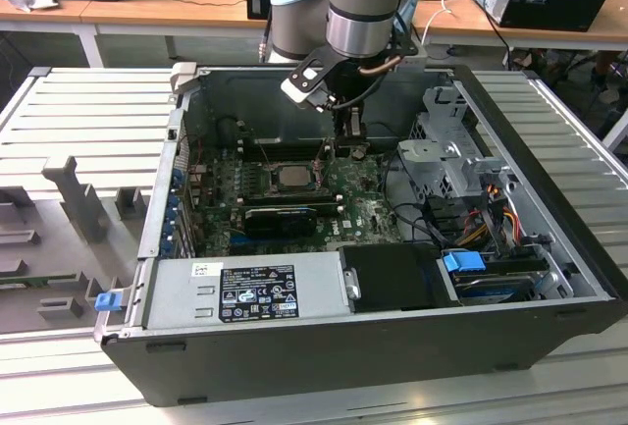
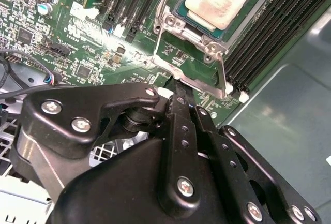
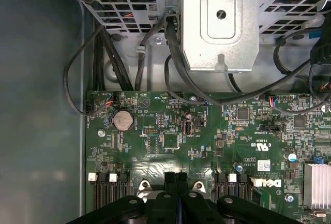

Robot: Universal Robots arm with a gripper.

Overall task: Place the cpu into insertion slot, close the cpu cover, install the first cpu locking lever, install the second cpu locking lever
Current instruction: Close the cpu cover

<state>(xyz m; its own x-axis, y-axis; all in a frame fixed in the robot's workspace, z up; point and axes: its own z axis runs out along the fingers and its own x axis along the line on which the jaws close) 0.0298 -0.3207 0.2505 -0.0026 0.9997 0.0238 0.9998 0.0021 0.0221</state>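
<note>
The jaws are closed, finger against finger w/ no gap and nothing visible between them. In the second wrist view the gripper (image 2: 178,97) has its tips right at the free edge of the cpu cover (image 2: 221,71). I cannot tell if they touch it or are just beside it.

In the exterior view the arm reaches down into the open computer case (image 1: 392,351), and the gripper (image 1: 350,140) is low over the green board (image 1: 368,214), just beside the socket area on the exterior view's right.

The insertion slot (image 2: 182,13) is occupied: the cpu (image 2: 220,1) lies flat inside it, pale metal top up and square to the frame (so step 1 looks done, in my judgement). The exterior view shows the same pale chip (image 1: 291,175) in the middle of the board.

The cover is not down. It is swung away from the slot, and the green board shows through its window, not the chip. So closing it is not yet done. The 2 locking levers I judge as not installed, since the cover is open; their exact position I cannot tell. Approx. one step of four is finished.
</note>
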